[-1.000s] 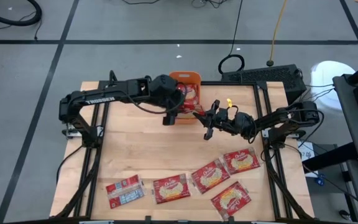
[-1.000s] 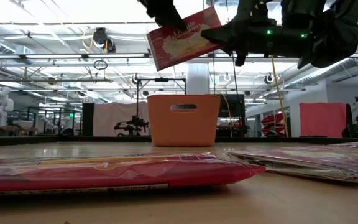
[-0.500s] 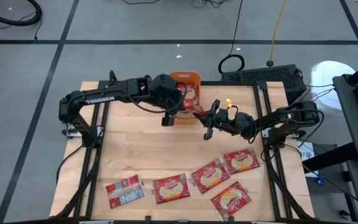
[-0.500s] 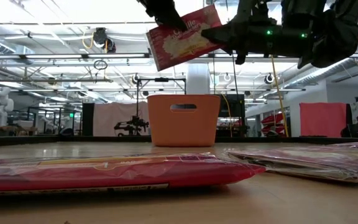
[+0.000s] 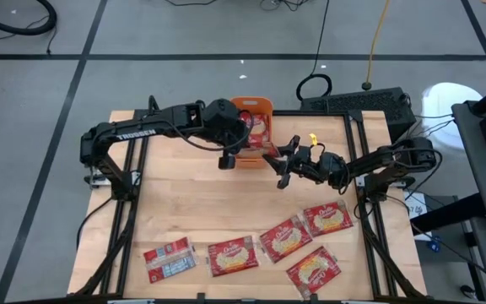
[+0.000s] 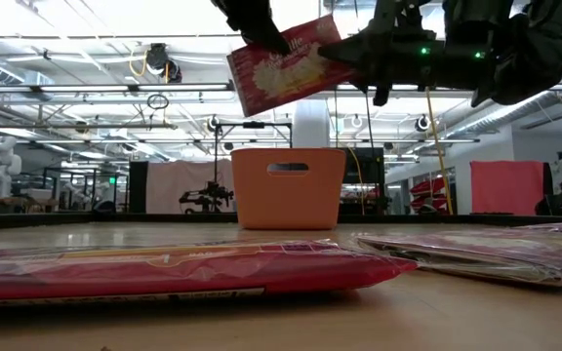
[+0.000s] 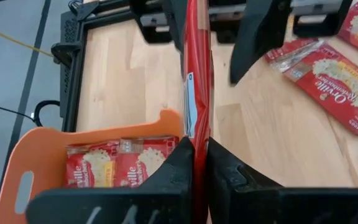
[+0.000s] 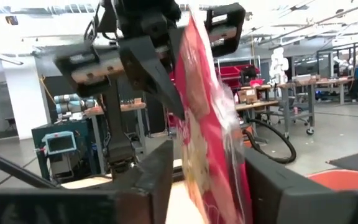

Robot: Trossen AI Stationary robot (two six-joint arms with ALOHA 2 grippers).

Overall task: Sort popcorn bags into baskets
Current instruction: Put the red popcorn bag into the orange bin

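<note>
A red popcorn bag hangs in the air above the orange basket, with my left gripper shut on it. My right gripper is open, and its fingers stand on either side of the bag's right end. The basket stands at the table's far edge and holds popcorn bags lying flat. Several more bags lie along the near edge. My left gripper pinches the bag's upper edge between its two fingers, which slant down from above. In the left wrist view the bag runs edge-on between the fingers. It hangs tilted, clear of the basket. My right gripper: I cannot tell whether a finger touches the bag.
Loose bags lie at the near left and near right. Bare wood lies between them and the basket. The black frame rails run along the table's sides.
My left gripper has shut on the bag's upper edge. My right gripper, which held the bag's right end, has since opened and let go. The bag stays up above the basket, and neither arm has shifted.
</note>
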